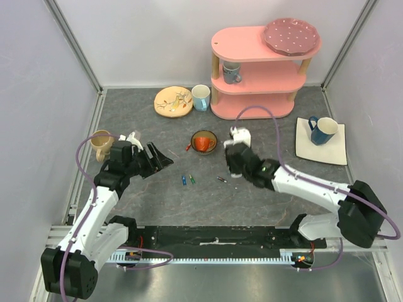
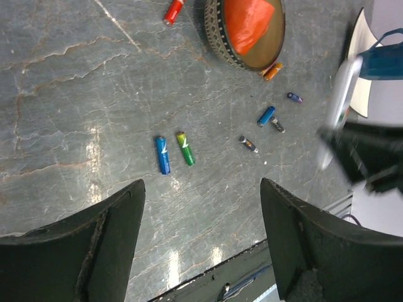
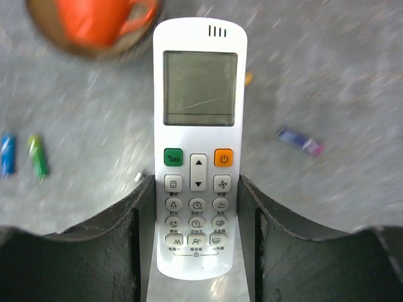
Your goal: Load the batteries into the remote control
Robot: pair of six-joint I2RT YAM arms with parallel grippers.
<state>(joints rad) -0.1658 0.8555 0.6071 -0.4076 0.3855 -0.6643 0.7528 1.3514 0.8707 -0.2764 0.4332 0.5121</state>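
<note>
My right gripper is shut on the lower, button end of the white remote control, which faces the camera with its screen beyond the fingers. In the top view the remote control is held above the table near the bowl. Batteries lie loose on the table: a blue one beside a green one, a dark one, another blue one, an orange one and a red one. My left gripper hangs open and empty above bare table, left of the blue and green pair.
A dark bowl holding an orange cup stands mid-table. A tan mug sits by the left arm. Behind are a yellow plate, a white mug and a pink shelf. A blue mug stands on a white plate at right.
</note>
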